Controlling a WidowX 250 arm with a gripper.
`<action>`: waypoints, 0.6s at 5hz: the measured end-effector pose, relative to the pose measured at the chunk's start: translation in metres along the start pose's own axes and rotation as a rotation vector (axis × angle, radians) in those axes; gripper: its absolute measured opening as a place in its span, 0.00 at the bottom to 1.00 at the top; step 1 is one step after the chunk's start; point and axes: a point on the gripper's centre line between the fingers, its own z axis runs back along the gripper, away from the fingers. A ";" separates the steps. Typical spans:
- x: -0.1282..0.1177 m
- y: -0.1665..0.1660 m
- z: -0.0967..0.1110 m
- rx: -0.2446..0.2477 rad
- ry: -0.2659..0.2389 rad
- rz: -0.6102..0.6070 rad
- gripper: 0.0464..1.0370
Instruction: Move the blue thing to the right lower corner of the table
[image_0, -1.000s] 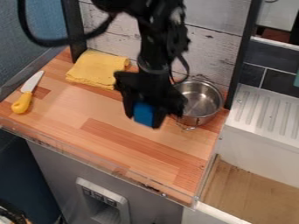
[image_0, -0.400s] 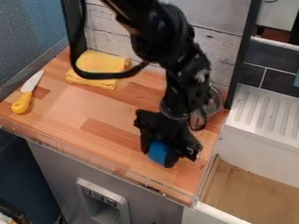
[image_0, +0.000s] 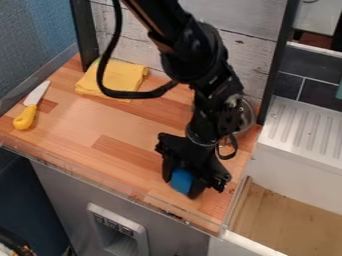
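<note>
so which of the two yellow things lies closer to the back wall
The folded yellow cloth; the yellow-handled knife lies farther forward, near the table's left edge.

At lower centre we've got blue on the thing (image_0: 182, 181)! Upper left, we see 1 yellow cloth (image_0: 113, 78), plain all over!

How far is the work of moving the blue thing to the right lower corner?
Mostly done, it seems. The blue thing is off to the right of the knife and towel, near the front edge. In hand: the gripper holds it between its fingers. Left: a little more toward the corner, then letting go.
</note>
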 end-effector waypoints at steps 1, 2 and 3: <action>-0.001 -0.005 0.001 -0.027 0.025 0.005 0.91; -0.003 -0.009 0.009 -0.069 0.017 -0.013 0.97; 0.001 -0.005 0.029 -0.096 -0.025 -0.011 0.96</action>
